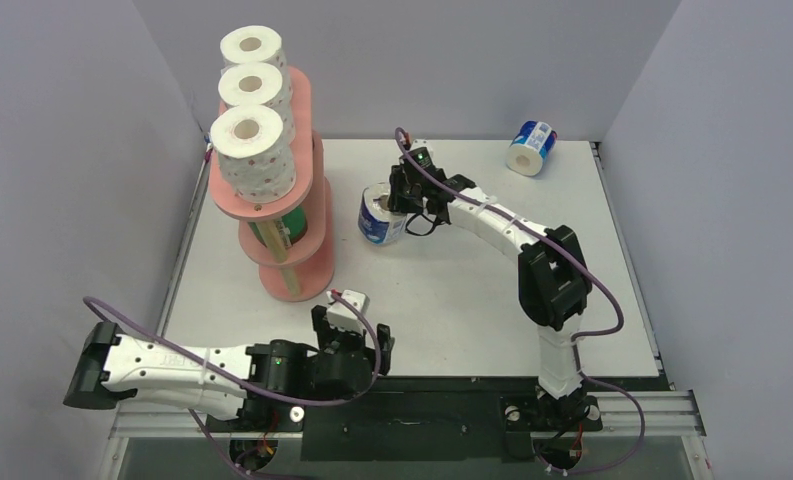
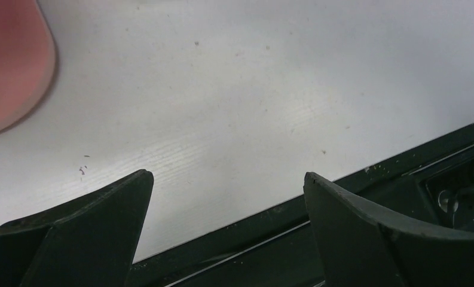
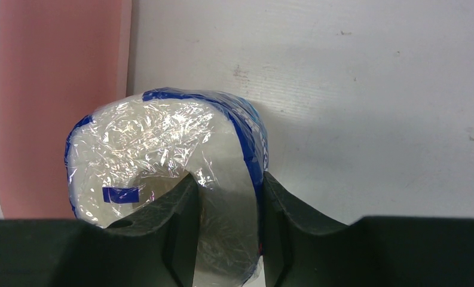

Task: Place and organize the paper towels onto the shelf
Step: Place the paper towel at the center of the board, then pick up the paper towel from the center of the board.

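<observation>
The salmon-pink shelf (image 1: 317, 190) stands at the table's left; its top board carries three white paper towels with red dots (image 1: 253, 150). A green-wrapped roll (image 1: 294, 224) sits on a lower board. To the right of the shelf, my right gripper (image 1: 404, 197) is shut on a blue-white wrapped roll (image 1: 377, 216). In the right wrist view one finger is inside the core and the other outside the wall of this roll (image 3: 156, 137), with the gripper (image 3: 228, 179) pinching it and the shelf (image 3: 61, 89) behind. Another blue-white roll (image 1: 532, 147) lies at the back right. My left gripper (image 1: 350, 330) (image 2: 226, 176) hangs open and holds nothing.
Grey walls close the table on the left, back and right. The black front rail (image 2: 342, 209) runs just under the left gripper. The shelf's bottom board (image 2: 10, 66) shows at the left wrist view's corner.
</observation>
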